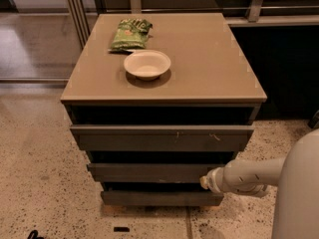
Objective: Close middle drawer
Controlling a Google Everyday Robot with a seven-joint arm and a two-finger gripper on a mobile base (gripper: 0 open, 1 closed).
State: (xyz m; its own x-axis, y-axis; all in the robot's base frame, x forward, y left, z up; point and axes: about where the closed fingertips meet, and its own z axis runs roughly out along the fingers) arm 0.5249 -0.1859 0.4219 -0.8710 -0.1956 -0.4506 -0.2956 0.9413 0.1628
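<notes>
The middle drawer [149,172] has a plain grey-brown front and stands slightly out of the cabinet [164,91], below the scratched top drawer [159,138], which sticks out further. My gripper [203,182] is at the end of the white arm [244,176] that reaches in from the right. It is at the right end of the middle drawer's front, near its lower edge. Whether it touches the front cannot be told. The lowest drawer front [159,198] sits just beneath.
A white bowl [147,64] and a green snack bag [130,34] lie on the cabinet top. My white upper arm fills the lower right. Speckled floor lies to the left and in front. A dark bench and rails stand behind.
</notes>
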